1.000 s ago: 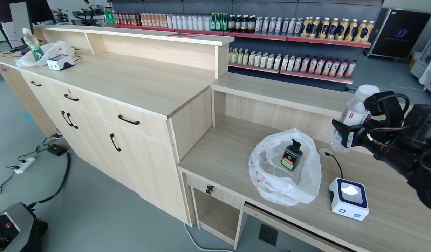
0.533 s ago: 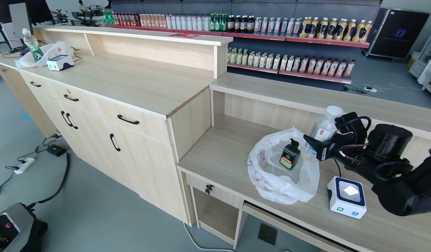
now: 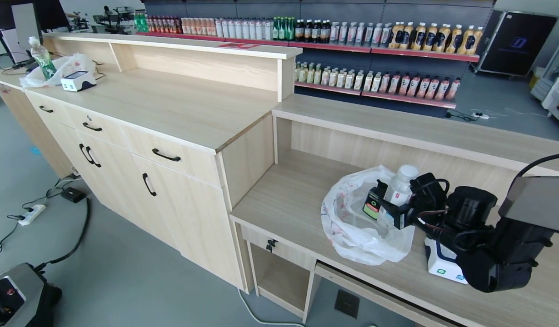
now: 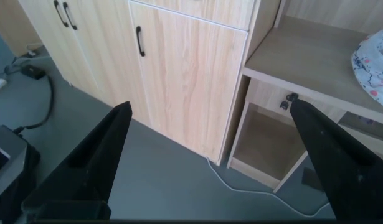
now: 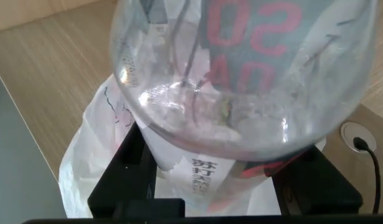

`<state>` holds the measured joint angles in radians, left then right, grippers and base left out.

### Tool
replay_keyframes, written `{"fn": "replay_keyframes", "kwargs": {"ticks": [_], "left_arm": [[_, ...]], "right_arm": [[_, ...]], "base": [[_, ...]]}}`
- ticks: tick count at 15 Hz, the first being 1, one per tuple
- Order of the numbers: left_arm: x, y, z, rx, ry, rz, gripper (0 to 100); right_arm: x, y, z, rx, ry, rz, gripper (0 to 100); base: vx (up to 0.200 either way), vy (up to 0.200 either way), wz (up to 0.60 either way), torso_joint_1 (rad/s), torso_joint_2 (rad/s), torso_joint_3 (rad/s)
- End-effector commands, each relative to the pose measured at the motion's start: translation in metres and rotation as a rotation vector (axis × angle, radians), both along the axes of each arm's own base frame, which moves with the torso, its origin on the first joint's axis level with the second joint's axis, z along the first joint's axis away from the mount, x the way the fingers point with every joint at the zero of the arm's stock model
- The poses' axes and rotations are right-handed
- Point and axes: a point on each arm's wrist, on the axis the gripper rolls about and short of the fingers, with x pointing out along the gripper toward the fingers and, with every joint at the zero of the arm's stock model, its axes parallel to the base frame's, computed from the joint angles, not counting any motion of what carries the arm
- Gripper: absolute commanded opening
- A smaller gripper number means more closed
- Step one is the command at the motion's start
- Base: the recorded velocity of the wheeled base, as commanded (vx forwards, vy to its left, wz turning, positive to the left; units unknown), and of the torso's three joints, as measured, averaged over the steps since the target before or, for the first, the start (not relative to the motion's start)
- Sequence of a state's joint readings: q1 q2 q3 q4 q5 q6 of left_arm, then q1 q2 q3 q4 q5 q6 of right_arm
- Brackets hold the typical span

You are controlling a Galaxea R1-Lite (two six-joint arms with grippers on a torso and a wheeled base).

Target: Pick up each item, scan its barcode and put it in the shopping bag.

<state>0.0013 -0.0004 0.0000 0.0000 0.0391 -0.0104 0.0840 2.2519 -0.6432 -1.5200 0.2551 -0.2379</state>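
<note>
My right gripper (image 3: 400,206) is shut on a clear water bottle (image 3: 396,193) with a white cap and red-and-white label, holding it upright over the open mouth of the white plastic shopping bag (image 3: 352,227) on the lower counter. Close up, the water bottle (image 5: 241,81) stands between the black fingers (image 5: 126,180), with the shopping bag (image 5: 94,155) beneath. A small dark bottle with a green and red label (image 3: 374,202) stands inside the bag. The white barcode scanner (image 3: 443,265) sits to the bag's right, partly behind my right arm. My left gripper (image 4: 210,162) hangs open above the floor beside the counter.
A higher wooden counter (image 3: 161,104) with drawers rises to the left of the lower desk (image 3: 288,200). On its far end are another scanner (image 3: 78,80), a bag and a green bottle (image 3: 41,56). Shelves of drinks (image 3: 352,34) line the back wall.
My right arm has carried the water bottle down and to the left, from beside the scanner's cable at the back of the desk to over the bag's mouth. It now covers part of the scanner.
</note>
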Motion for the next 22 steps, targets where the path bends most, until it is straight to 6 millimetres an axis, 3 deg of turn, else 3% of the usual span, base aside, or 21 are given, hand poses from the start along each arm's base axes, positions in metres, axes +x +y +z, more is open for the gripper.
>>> {"fn": "replay_keyframes", "kwargs": {"ticks": [1,8,22], "left_arm": [[0.000,0.000,0.000,0.000,0.000,0.001,100],[0.000,0.000,0.000,0.000,0.000,0.001,100],[0.000,0.000,0.000,0.000,0.000,0.001,100]], "right_arm": [[0.003,0.001,-0.015,0.004,0.020,0.016,0],[0.017,0.001,-0.045,0.012,0.050,0.058,0],[0.047,0.000,-0.075,0.018,0.031,0.097,0]], "base": [[0.000,0.000,0.00,0.000,0.00,0.000],[0.000,0.000,0.00,0.000,0.00,0.000],[0.000,0.000,0.00,0.000,0.00,0.000]]}}
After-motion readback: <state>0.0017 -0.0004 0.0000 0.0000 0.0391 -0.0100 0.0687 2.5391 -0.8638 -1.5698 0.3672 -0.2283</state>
